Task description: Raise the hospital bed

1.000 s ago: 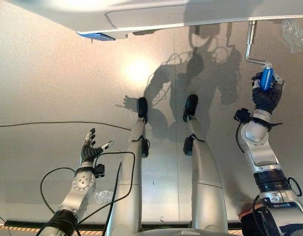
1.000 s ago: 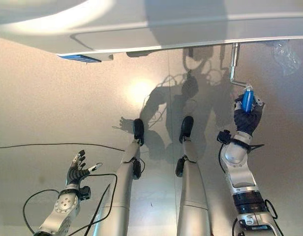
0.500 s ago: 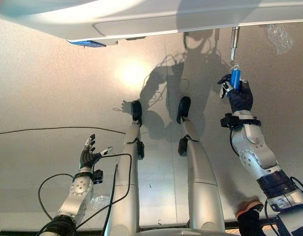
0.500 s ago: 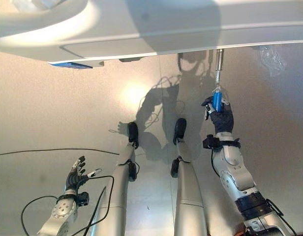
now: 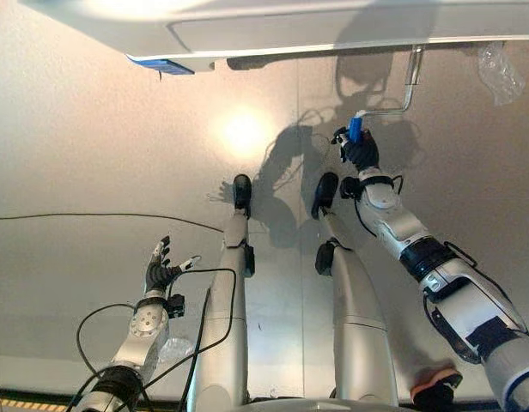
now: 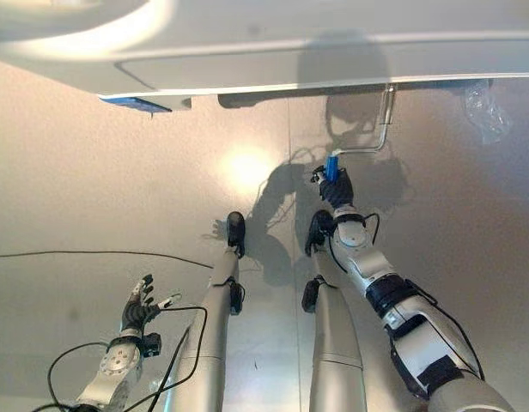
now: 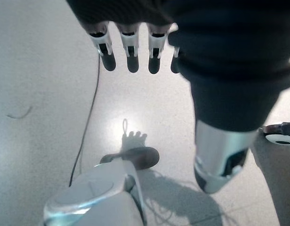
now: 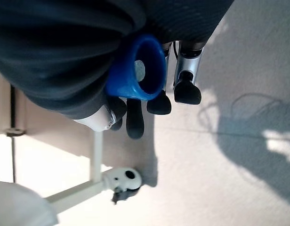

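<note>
Right hand [image 5: 361,153] is clenched on the blue plastic grip [image 5: 355,129] of the bent silver crank [image 5: 408,82] under the white hospital bed [image 5: 273,26]; keep wrist loose, turn full smooth circles; left hand [image 5: 160,270] hangs released beside the left leg.

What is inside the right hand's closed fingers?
The right hand is curled round the crank's blue handle; its top end pokes out. The grey crank arm runs up under the bed. The handle's lower part is covered.
</note>
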### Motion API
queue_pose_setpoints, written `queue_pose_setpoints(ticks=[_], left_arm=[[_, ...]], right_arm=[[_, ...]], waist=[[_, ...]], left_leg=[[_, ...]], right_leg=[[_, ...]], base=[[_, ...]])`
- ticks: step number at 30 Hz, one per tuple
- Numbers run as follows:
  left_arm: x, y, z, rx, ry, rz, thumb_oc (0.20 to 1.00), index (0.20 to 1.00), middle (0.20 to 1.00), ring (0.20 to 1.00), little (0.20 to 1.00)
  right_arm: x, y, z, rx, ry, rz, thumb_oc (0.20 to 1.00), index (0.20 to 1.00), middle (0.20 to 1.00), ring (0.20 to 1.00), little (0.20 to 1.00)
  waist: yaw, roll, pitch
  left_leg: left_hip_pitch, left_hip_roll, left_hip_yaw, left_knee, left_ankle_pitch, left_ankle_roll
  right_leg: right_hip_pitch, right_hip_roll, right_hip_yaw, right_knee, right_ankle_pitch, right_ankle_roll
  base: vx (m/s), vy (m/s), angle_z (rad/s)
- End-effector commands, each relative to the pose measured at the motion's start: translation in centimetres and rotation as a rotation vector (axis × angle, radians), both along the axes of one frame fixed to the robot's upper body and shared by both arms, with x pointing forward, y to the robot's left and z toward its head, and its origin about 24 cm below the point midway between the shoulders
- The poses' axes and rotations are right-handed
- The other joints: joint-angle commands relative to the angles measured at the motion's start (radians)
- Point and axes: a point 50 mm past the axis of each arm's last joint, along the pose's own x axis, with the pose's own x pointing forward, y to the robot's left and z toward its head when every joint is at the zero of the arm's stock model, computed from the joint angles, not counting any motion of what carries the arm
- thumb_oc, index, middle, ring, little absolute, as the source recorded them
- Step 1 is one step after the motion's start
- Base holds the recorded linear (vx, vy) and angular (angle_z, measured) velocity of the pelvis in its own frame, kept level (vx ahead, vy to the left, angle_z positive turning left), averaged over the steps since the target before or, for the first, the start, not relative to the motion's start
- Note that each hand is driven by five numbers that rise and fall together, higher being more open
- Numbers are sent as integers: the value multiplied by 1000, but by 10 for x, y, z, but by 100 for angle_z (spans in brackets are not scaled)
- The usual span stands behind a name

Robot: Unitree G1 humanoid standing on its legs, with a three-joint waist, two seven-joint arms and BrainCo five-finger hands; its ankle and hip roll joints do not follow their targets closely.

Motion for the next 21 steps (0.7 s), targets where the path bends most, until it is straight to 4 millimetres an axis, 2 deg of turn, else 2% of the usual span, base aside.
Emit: queue_pose_setpoints(ticks=[1,2,3,4,5,8,9,10,11,12,13,14,15,16,17,18,21], left_arm=[[-10,5,0,12,5,-5,1000,1000,1000,1000,1000],[-10,5,0,12,5,-5,1000,1000,1000,1000,1000],[-3,-1,4,1,-20,-21,1000,1000,1000,1000,1000],[-2,0,4,1,-20,-21,1000,1000,1000,1000,1000],[3,-4,8,-5,-40,-30,1000,1000,1000,1000,1000],[3,-4,8,-5,-41,-30,1000,1000,1000,1000,1000],[9,-10,12,-6,-59,-55,1000,1000,1000,1000,1000],[8,-12,9,-6,-47,-60,1000,1000,1000,1000,1000],[10,-12,12,-6,-57,-60,1000,1000,1000,1000,1000],[11,-14,12,-11,-62,-69,1000,1000,1000,1000,1000],[11,-14,12,-11,-62,-69,1000,1000,1000,1000,1000],[11,-18,13,-14,-64,-85,1000,1000,1000,1000,1000],[12,-20,13,-16,-66,-94,1000,1000,1000,1000,1000],[13,-22,15,-11,-70,-112,1000,1000,1000,1000,1000],[13,-22,15,-11,-70,-113,1000,1000,1000,1000,1000],[14,-24,17,-13,-79,-126,1000,1000,1000,1000,1000],[12,-26,17,-17,-80,-139,1000,1000,1000,1000,1000]], right_arm=[[-30,118,56,-156,-311,469,200,200,200,200,200],[-30,118,56,-156,-311,469,200,200,200,200,200],[6,101,40,-228,-149,244,200,200,200,200,200],[7,101,41,-228,-150,244,200,200,200,200,200],[20,85,35,-209,-71,148,200,200,200,200,200],[21,85,36,-208,-72,148,200,200,200,200,200],[41,39,34,-187,54,-47,200,200,200,200,200],[43,26,27,-171,95,-95,200,200,200,200,200],[43,26,31,-170,85,-95,200,200,200,200,200],[45,10,30,-150,112,-143,200,200,200,200,200],[45,10,30,-150,112,-143,200,200,200,200,200],[46,-18,28,-116,153,-233,200,200,200,200,200],[46,-33,26,-88,177,-283,200,200,200,200,200],[42,-63,21,-82,225,-377,200,200,200,200,200],[42,-63,21,-82,225,-378,200,200,200,200,200],[35,-94,15,-50,261,-475,200,200,200,200,200],[21,-134,5,-23,310,-615,200,200,200,200,200]], waist=[[45,25,-16],[45,25,-16],[57,36,-16],[58,35,-16],[65,44,-16],[65,43,-16],[77,63,-16],[81,68,-16],[80,69,-16],[84,75,-16],[84,75,-16],[89,86,-16],[91,89,-16],[97,101,-16],[98,102,-16],[99,109,-16],[97,116,-16]], left_leg=[[-20,-75,7,-11,6,31],[-20,-75,7,-11,6,31],[-27,-79,2,-2,0,34],[-28,-79,2,-1,0,34],[-32,-82,0,3,-3,35],[-32,-82,-1,3,-3,35],[-65,-88,1,5,25,43],[-39,-88,-2,11,-9,39],[-65,-89,1,7,23,44],[-66,-91,1,7,23,44],[-66,-91,1,7,23,44],[-67,-93,0,8,21,45],[-66,-94,1,7,20,45],[-64,-96,1,7,18,46],[-64,-96,1,7,17,46],[-64,-96,2,10,16,48],[-65,-97,1,12,13,50]], right_leg=[[-1,-39,-11,48,-18,111],[-1,-39,-11,48,-18,111],[-5,-42,-11,52,-20,109],[-6,-42,-12,52,-20,109],[-9,-43,-11,55,-22,109],[-10,-43,-11,55,-22,109],[-37,-45,-21,49,3,99],[-17,-43,-12,64,-30,109],[-38,-44,-20,52,1,100],[-40,-44,-20,53,0,100],[-40,-44,-20,53,0,100],[-42,-45,-18,58,-5,101],[-41,-47,-18,58,-6,102],[-39,-48,-18,58,-9,103],[-39,-48,-18,58,-9,103],[-40,-49,-17,61,-11,104],[-43,-51,-14,66,-15,105]], base=[[0,0,0],[0,0,0],[0,0,0],[0,0,0],[0,0,0],[-17,6,4],[7,10,8],[-50,19,4],[1,1,11],[-56,10,16],[3,0,18],[3,-4,9],[0,-4,7],[-2,-2,6],[-1,-4,7],[2,-6,5],[4,-4,6]])
